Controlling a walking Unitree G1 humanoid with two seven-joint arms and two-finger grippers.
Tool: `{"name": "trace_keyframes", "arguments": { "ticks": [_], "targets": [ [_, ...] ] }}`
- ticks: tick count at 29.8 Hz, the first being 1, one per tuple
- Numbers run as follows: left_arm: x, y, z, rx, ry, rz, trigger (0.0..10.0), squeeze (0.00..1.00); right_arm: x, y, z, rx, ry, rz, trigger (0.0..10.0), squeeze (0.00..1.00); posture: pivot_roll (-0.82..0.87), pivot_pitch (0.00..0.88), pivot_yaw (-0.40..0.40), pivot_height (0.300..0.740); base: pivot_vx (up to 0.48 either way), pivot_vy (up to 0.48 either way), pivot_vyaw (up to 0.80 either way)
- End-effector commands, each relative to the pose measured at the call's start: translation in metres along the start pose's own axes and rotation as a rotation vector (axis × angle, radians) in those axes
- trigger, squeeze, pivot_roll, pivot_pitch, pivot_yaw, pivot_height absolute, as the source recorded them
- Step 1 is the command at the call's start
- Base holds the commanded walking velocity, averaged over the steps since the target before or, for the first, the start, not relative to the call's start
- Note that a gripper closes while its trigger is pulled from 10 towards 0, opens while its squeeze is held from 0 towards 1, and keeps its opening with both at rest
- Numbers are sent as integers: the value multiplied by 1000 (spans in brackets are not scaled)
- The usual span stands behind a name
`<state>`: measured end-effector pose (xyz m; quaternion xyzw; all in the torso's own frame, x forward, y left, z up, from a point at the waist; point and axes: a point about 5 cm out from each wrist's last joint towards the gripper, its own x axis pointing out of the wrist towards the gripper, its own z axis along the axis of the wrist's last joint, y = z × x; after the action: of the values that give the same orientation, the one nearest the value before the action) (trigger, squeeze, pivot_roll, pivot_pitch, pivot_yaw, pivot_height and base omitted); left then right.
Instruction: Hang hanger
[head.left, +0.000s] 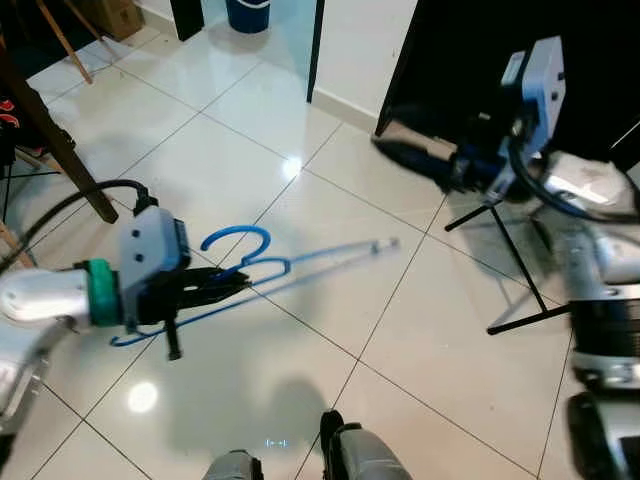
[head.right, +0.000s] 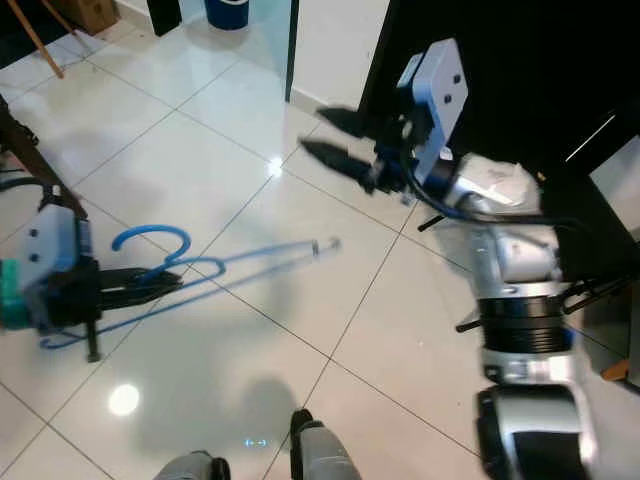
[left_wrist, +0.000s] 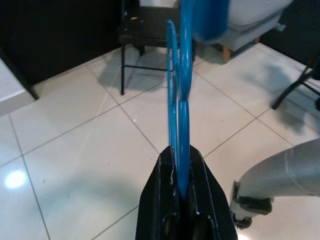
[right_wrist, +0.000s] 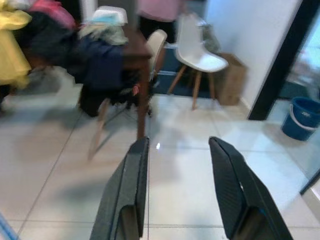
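No text, label, brand or number could be read anywhere. A red mark showed on dark cloth (head.left: 8, 112) at the far left edge of the left eye view (too cropped to tell whether it was lettering), and the cardboard box (head.left: 112, 14) at upper left bore no legible print.

A lived-in home — clothes-heaped table (right_wrist: 131, 50), white chair (right_wrist: 197, 55) (blue bucket (right_wrist: 301, 117) nearby) on glossy tiled floor (head.left: 300, 330).

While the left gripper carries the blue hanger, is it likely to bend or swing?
The blue hanger looks thin and light, so probably it flexes a little. The left gripper pinches it near the hook while the long part sticks out unsupported; it may wobble or twist. The fingers close tightly on it, so slipping seems unlikely.
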<state>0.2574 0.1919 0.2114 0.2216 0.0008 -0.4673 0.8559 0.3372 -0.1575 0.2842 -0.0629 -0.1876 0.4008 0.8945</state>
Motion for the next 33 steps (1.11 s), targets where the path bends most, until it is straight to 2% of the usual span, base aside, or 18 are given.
{"name": "trace_keyframes", "arguments": {
  "ticks": [1,2,3,4,5,6,7,8,9,10,11,12,16,20,23,27,28,33],
  "targets": [
    [1,0,-6,-7,18,60,10000,0,-7,-4,-7,6,8,-100,10000,0,43,165,9,740,0,0,0],
    [7,11,-18,-57,30,314,10000,0,-10,6,-35,88,37,-255,10000,0,45,166,10,740,0,0,0],
    [7,11,-18,-57,30,314,10000,0,-10,6,-35,88,37,-255,10000,0,45,166,10,740,0,0,0],
    [9,14,-24,-107,31,435,10000,0,-13,15,-51,114,75,-308,10000,0,48,172,7,740,0,0,0],
    [9,14,-24,-107,31,435,10000,0,-13,15,-51,114,75,-308,10000,0,48,172,7,740,0,0,0],
    [10,15,-30,-141,36,553,10000,0,-19,25,-72,174,112,-405,10000,0,46,170,6,740,0,0,0],
    [10,15,-30,-141,36,553,10000,0,-19,25,-72,174,112,-405,10000,0,46,170,6,740,0,0,0],
    [10,15,-38,-212,37,676,10000,0,-26,35,-88,196,153,-463,10000,0,44,168,7,740,0,0,0],
    [10,15,-38,-212,37,676,10000,0,-26,35,-88,196,153,-463,10000,0,44,168,7,740,0,0,0],
    [10,12,-46,-246,58,769,10000,0,-35,42,-101,217,182,-523,10000,0,39,165,6,740,0,0,0],
    [10,12,-46,-246,58,769,10000,0,-35,42,-101,217,182,-523,10000,0,39,165,6,740,0,0,0],
    [11,10,-53,-262,83,847,10000,0,-41,46,-111,249,197,-574,10000,0,36,162,4,740,0,0,0],
    [12,1,-62,-252,111,937,10000,0,-52,48,-119,219,220,-631,10000,0,26,157,5,740,0,0,0],
    [14,-8,-62,-247,77,988,10000,0,-64,33,-119,150,224,-747,10000,0,19,153,-9,740,0,0,0],
    [14,-8,-61,-247,75,1015,10000,0,-64,31,-118,137,224,-771,10000,0,19,153,-9,740,0,0,0],
    [15,-2,-59,-252,56,1057,10000,0,-59,33,-116,125,213,-782,10000,0,14,152,-12,740,0,0,0],
    [16,3,-56,-251,41,1077,10000,0,-53,36,-114,124,194,-767,10000,0,11,149,-12,740,0,0,0],
    [20,5,-54,-246,30,1101,10000,0,-48,39,-113,117,179,-757,10000,0,8,144,-13,740,0,0,0]
  ]
}}
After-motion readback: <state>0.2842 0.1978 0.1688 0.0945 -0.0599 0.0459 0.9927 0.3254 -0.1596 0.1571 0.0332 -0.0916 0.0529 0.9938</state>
